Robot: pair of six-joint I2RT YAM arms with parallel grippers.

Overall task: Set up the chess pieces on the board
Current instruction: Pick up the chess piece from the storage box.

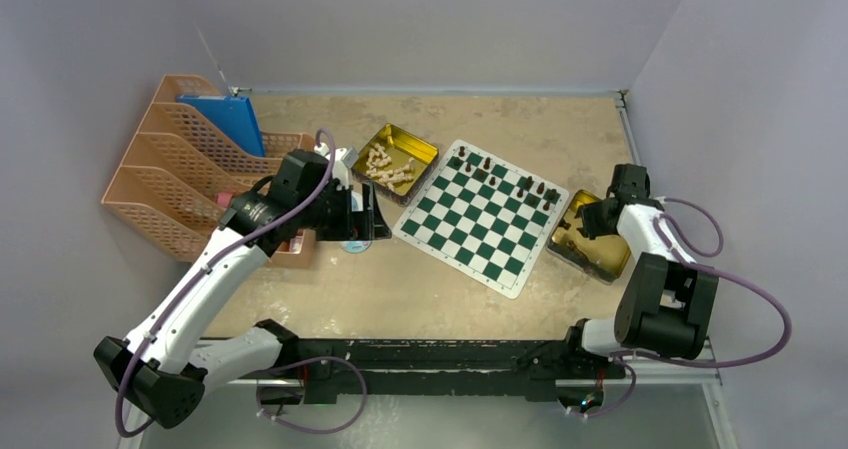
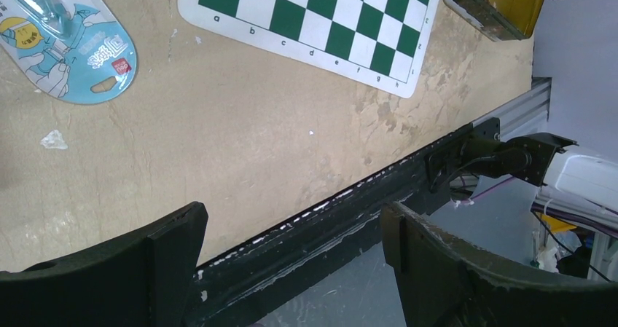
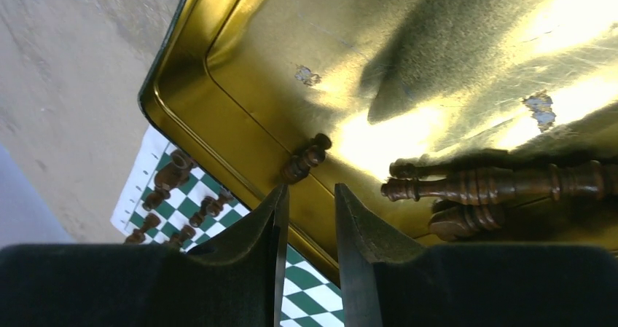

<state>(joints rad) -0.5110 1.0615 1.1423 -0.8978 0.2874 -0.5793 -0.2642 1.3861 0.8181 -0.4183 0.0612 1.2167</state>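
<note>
Two claws are seen released: left claw (image 2: 291, 214) spread wide over the bench (image 2: 218, 138); right claw (image 3: 311, 192) narrowly parted above dark chess pieces (image 3: 495, 185) in the gold tin (image 3: 328, 36).

Pale grey walls (image 1: 400, 19) enclose a worn, scuffed beige tabletop (image 1: 400, 289).

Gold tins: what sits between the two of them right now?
The board lies between the pale-piece tin and the dark-piece tin; the top external view shows it.
</note>
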